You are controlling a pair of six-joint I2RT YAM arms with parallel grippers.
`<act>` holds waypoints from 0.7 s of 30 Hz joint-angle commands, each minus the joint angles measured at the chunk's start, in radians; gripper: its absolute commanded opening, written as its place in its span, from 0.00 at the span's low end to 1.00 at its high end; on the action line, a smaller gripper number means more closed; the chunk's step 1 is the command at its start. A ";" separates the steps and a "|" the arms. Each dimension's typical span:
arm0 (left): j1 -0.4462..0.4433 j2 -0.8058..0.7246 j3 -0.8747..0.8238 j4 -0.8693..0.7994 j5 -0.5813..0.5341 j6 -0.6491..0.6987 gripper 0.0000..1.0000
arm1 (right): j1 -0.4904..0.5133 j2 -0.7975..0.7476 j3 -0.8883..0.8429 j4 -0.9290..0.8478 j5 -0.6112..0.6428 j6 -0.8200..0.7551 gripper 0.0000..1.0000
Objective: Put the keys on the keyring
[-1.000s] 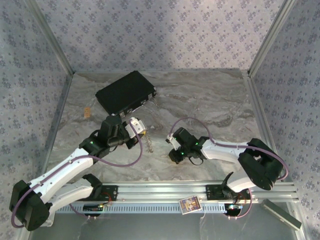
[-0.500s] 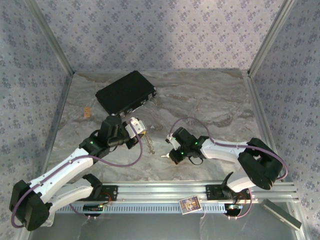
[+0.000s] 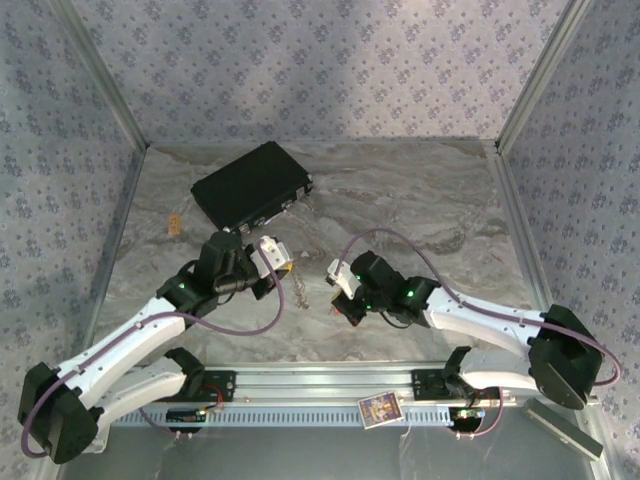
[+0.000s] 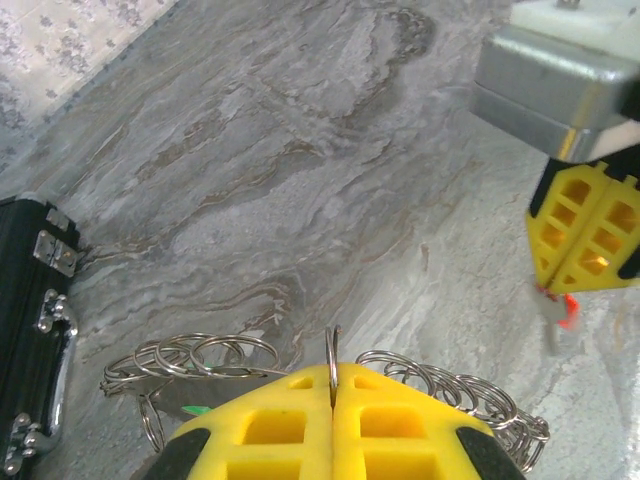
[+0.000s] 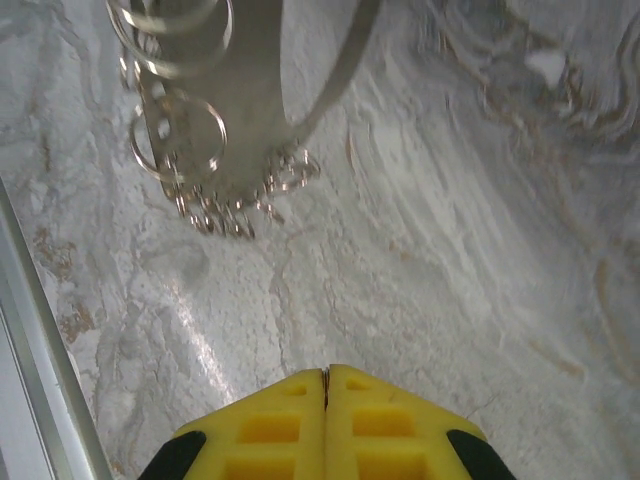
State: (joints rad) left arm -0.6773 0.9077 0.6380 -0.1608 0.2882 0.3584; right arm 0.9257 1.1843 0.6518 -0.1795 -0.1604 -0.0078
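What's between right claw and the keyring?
Bare marble tabletop, per left wrist view. Right claw pinches a red key, apart from the keyring in the left claw.

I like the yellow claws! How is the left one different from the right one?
The left gripper pinches a silver loop of the keyring; the right gripper pinches a tiny red key. The left one's load trails many linked rings, the right one's dangles alone. Both are shut and yellow-tipped.
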 commanded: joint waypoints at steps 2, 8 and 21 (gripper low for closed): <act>-0.009 -0.036 0.016 -0.001 0.138 0.013 0.00 | -0.001 -0.020 0.047 0.039 -0.020 -0.111 0.00; -0.018 -0.049 0.020 -0.032 0.213 0.028 0.00 | -0.048 -0.024 0.116 0.028 -0.127 -0.173 0.00; -0.040 -0.018 0.037 -0.051 0.231 0.054 0.00 | -0.075 -0.010 0.228 0.001 -0.354 -0.318 0.00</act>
State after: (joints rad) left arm -0.7044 0.8860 0.6384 -0.2150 0.4828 0.3859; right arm 0.8562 1.1740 0.8333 -0.1619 -0.4412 -0.2852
